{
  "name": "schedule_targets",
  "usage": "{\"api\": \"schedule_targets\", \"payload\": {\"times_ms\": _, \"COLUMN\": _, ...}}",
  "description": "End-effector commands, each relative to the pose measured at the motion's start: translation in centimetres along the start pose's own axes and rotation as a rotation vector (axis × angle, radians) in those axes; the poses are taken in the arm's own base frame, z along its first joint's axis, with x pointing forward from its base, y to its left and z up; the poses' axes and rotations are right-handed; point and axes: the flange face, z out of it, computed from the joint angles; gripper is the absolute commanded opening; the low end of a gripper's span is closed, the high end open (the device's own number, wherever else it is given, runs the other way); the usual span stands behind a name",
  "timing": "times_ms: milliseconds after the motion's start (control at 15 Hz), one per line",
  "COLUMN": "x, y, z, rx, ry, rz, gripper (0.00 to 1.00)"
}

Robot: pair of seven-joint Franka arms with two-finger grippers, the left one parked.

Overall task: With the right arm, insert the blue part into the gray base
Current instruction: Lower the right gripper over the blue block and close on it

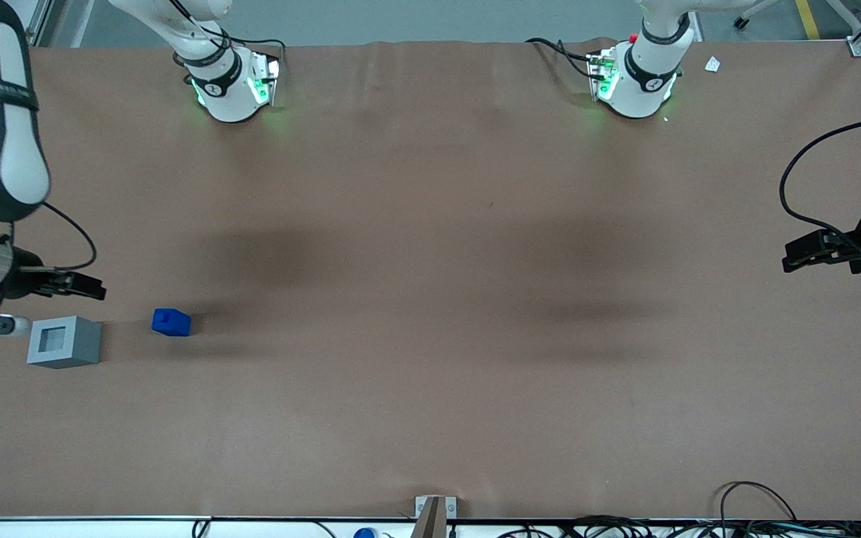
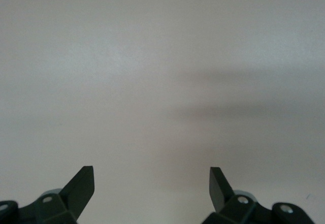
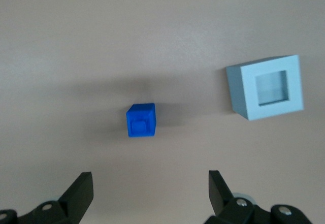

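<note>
While nothing is grasped yet, the gray base (image 1: pixel 64 341) sits nearest the camera on the brown bench (image 1: pixel 430 418), recess facing up. Beside it, apart, lies the blue part (image 1: pixel 171 322). Slightly farther back hovers the right arm's claw (image 1: pixel 90 286), fingers spread wide, empty.

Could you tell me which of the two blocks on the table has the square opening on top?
The gray base: larger, with a square recess facing up. The blue part beside it is smaller and solid. The open hand holds neither.
</note>
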Motion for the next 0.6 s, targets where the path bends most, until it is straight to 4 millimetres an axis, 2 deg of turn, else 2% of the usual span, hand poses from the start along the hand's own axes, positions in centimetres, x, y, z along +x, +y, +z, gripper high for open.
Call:
{"api": "schedule_targets", "payload": {"times_ms": 0, "x": -0.1, "y": -0.8, "z": 2.6, "rx": 0.012, "ry": -0.004, "rz": -0.012, "gripper": 1.0}}
{"api": "schedule_targets", "payload": {"times_ms": 201, "x": 0.1, "y": -1.1, "z": 7.0, "rx": 0.03, "ry": -0.032, "rz": -0.007, "gripper": 1.0}}
{"api": "schedule_targets", "payload": {"times_ms": 401, "x": -0.1, "y": -3.9, "z": 11.3, "rx": 0.028, "ry": -0.039, "rz": -0.051, "gripper": 1.0}}
{"api": "schedule_targets", "payload": {"times_ms": 535, "x": 0.4, "y": -4.5, "z": 13.6, "rx": 0.028, "ry": -0.041, "rz": -0.057, "gripper": 1.0}}
